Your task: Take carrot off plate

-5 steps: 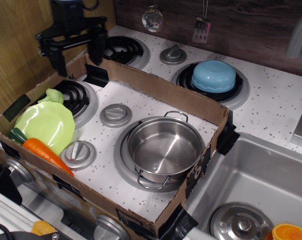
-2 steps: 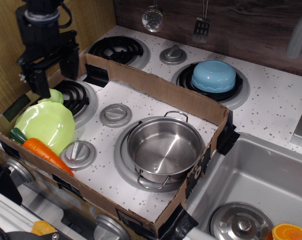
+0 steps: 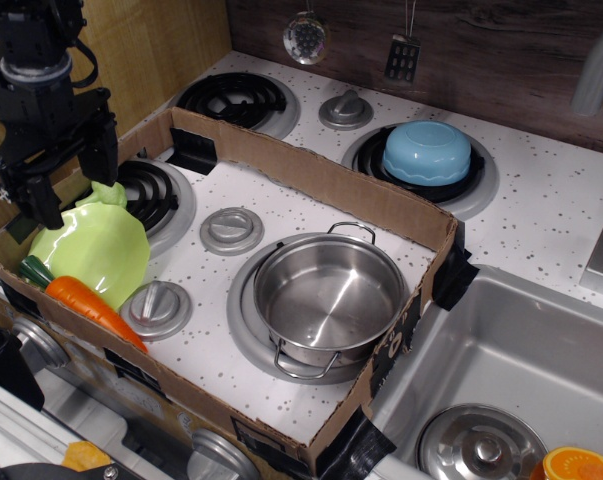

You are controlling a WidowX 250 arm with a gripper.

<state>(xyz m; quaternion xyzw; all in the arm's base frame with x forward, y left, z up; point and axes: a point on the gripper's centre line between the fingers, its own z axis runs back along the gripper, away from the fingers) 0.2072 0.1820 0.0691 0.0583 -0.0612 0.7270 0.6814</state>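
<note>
The orange carrot (image 3: 93,306) with its dark green stub lies across the near edge of the lime-green plate (image 3: 96,250), at the left end of the cardboard tray. My black gripper (image 3: 69,176) hangs above the far left edge of the plate. Its two fingers stand apart, open and empty. It is well above and behind the carrot.
A cardboard tray wall (image 3: 311,170) frames the stovetop. A steel pot (image 3: 326,295) stands in the middle. Grey knobs (image 3: 231,228) lie beside the plate. A light blue bowl (image 3: 426,150) sits upside down on the back burner. The sink (image 3: 521,370) is at right.
My gripper has moved left and toward the front, from above the tray's back wall to over the plate's far left edge. It stays open. The carrot and plate have not moved.
</note>
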